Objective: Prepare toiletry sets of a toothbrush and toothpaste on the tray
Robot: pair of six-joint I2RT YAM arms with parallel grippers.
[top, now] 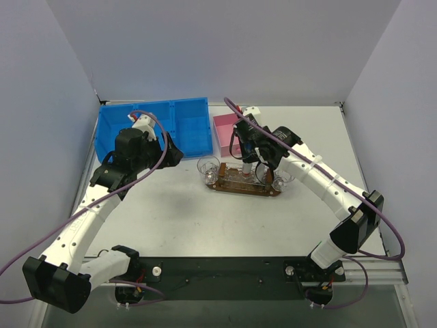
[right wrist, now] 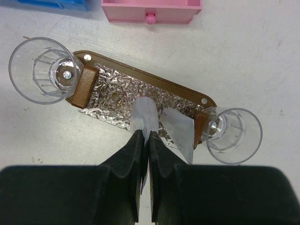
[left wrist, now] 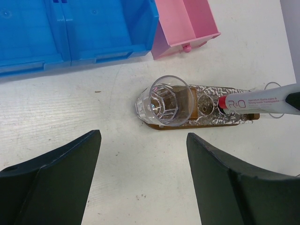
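Note:
The dark brown oval tray lies mid-table, lined with crinkled foil. A clear cup stands at its left end and another at its right end. My right gripper hangs over the tray's middle, shut on a white toothpaste tube with a red cap. The tube's white flat end shows just right of the gripper. My left gripper is open and empty over bare table, left of the tray. No toothbrush is in view.
A blue compartmented bin sits at the back left. A pink square box stands just behind the tray. Grey walls close in the table on three sides.

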